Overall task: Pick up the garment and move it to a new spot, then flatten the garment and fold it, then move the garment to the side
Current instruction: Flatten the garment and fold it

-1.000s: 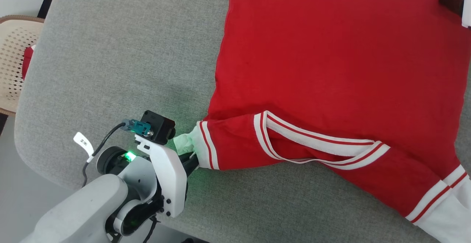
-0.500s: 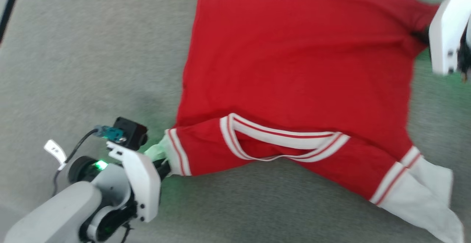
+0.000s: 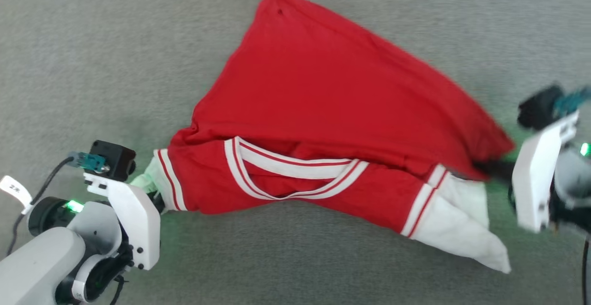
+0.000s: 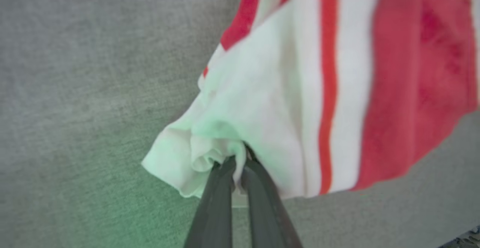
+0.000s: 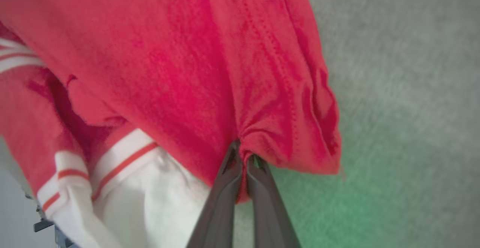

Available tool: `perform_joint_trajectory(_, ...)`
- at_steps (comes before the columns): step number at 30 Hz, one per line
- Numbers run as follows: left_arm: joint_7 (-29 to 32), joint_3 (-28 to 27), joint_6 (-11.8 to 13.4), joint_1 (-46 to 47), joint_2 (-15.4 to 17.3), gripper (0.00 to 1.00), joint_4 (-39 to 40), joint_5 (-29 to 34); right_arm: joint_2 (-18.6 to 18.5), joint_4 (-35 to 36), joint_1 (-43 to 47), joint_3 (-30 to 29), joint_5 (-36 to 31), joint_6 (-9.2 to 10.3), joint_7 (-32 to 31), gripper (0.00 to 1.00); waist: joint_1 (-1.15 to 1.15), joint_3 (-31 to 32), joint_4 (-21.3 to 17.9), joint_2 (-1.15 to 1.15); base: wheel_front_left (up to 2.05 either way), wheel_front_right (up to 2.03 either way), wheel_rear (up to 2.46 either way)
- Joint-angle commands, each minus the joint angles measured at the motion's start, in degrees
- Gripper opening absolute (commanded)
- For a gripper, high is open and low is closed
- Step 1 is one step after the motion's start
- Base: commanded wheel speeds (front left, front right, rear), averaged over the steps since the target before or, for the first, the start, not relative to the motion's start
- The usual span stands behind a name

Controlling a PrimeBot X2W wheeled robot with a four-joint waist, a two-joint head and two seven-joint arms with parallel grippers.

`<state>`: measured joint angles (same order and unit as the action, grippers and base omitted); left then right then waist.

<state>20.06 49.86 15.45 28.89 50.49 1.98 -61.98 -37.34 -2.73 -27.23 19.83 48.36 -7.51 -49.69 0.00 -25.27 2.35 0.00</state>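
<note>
The red garment (image 3: pixel 332 106) lies plain side up on the grey cushion, its striped neckline (image 3: pixel 295 176) facing me and its far hem drawn back toward me in a slope. My left gripper (image 3: pixel 157 200) is shut on the white cuff (image 4: pixel 221 143) of the left sleeve; in the left wrist view the dark fingers (image 4: pixel 225 199) pinch bunched white cloth. At the right, my right gripper (image 3: pixel 489 169) is shut on the red hem corner (image 5: pixel 277 143), just above the other white cuff (image 3: pixel 461 236). The lettering is hidden.
Grey fabric cushion (image 3: pixel 92 56) surrounds the garment on all sides, with open room to the left and beyond it. Green light from the wrists tints the fabric near both grippers.
The head camera has shifted. My right gripper has pulled the far hem corner toward me and down to the right sleeve, so the garment's body has narrowed. The left gripper still holds the cuff.
</note>
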Motion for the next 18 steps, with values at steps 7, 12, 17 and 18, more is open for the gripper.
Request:
perform_joint_trajectory(7,0.35,-0.44,1.18,-0.55,0.21,0.0,1.01,-0.87,7.87,7.33,18.51,-7.68,-4.84,0.03,-3.24,0.0,0.0,1.1,-3.18,0.0,0.0,0.0,0.0)
perform_joint_trajectory(12,0.08,-0.43,0.74,-0.62,0.3,0.0,0.72,-0.75,12.57,7.31,23.0,-10.19,-10.44,0.1,0.47,1.0,0.0,1.04,-3.45,0.0,0.0,0.0,0.0)
perform_joint_trajectory(17,-0.44,-0.58,0.55,-1.05,0.12,0.0,0.5,-0.87,12.75,11.2,23.2,-13.0,-12.4,0.25,1.29,1.0,0.0,1.41,-3.34,0.0,0.0,0.0,0.0)
perform_joint_trajectory(18,-0.61,-0.56,0.52,-1.2,0.11,0.0,0.5,-0.84,12.72,12.81,23.36,-13.9,-12.95,0.24,1.29,1.0,0.0,1.56,-3.29,0.0,0.0,0.0,0.0)
